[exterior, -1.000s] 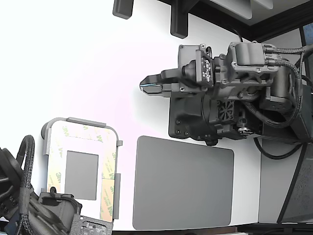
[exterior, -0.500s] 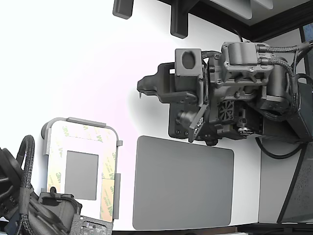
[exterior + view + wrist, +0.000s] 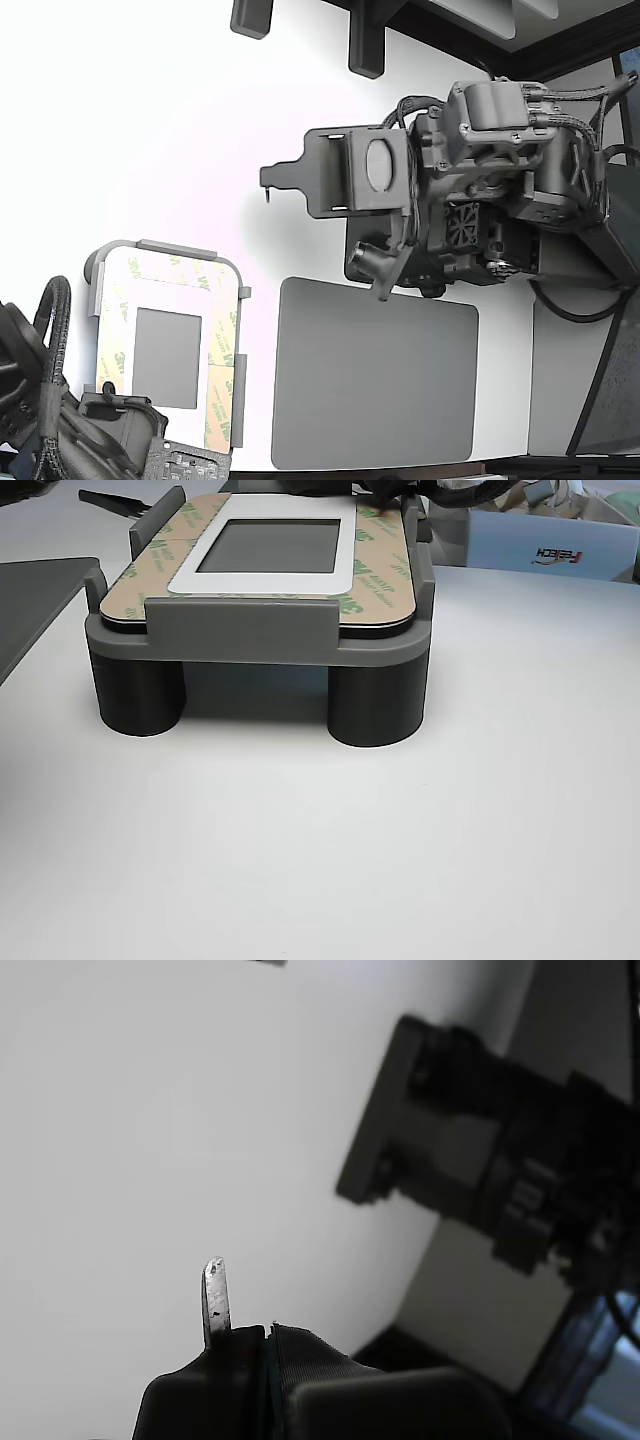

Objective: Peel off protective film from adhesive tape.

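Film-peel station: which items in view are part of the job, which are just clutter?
Job:
- protective film, 3M-printed strips framing the plate
- white plate with grey rectangle
- grey fixture holding the plate
- hand, away from the plate

Lying about:
- dark grey mat
- second arm beside the fixture

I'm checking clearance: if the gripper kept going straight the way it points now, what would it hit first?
Probably nothing: the gripper points toward the exterior view's left over bare table. The film-covered plate sits off that line.
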Motion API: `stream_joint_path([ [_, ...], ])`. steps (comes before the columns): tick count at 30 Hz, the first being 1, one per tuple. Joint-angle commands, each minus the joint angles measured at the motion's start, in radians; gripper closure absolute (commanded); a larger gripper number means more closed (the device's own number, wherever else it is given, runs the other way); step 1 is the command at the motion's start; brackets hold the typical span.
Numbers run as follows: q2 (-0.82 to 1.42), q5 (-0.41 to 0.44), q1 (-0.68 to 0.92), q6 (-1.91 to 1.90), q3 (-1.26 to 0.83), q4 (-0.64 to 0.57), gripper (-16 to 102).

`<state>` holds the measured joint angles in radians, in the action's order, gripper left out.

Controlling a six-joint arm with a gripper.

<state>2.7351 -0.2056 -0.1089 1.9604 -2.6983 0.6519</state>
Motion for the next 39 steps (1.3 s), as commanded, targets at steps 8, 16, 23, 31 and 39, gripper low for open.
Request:
stream_joint_path([
  [8, -0.250, 0.021, 0.179, 0.003, 0.023, -0.279, 97],
  [16, -0.413, 0.066, 0.281, 0.008, 0.078, -0.374, 97],
  [23, -0.548, -0.008, 0.304, 0.012, 0.247, -0.270, 97],
  [31, -0.638, -0.008, 0.377, 0.021, 0.318, -0.256, 97],
  [39, -0.772, -0.011, 0.456, -0.032, 0.468, -0.147, 97],
])
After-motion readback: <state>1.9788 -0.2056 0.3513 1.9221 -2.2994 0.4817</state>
